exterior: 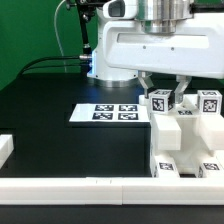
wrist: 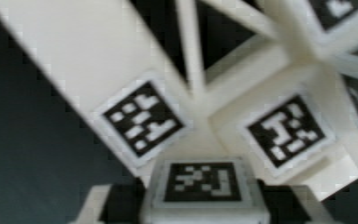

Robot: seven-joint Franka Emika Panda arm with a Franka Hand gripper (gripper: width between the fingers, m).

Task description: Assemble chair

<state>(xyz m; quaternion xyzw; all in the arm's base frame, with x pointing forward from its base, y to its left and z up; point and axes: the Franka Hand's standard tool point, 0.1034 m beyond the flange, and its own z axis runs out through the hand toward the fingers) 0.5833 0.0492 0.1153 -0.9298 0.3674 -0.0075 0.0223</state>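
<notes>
We hover the gripper (exterior: 167, 97) over the chair (exterior: 185, 140) at the exterior view's right, among its tagged uprights; we cannot tell its grip; next, seat a part squarely

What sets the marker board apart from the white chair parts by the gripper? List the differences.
The marker board lies flat and thin on the black table; the chair parts stand up in blocky, stacked shapes.
The marker board carries four tags close together on one face; the chair parts bear single tags on separate pieces.
The marker board lies apart from the gripper; the chair parts sit right beneath it.
Both are white with black-and-white square tags.
</notes>
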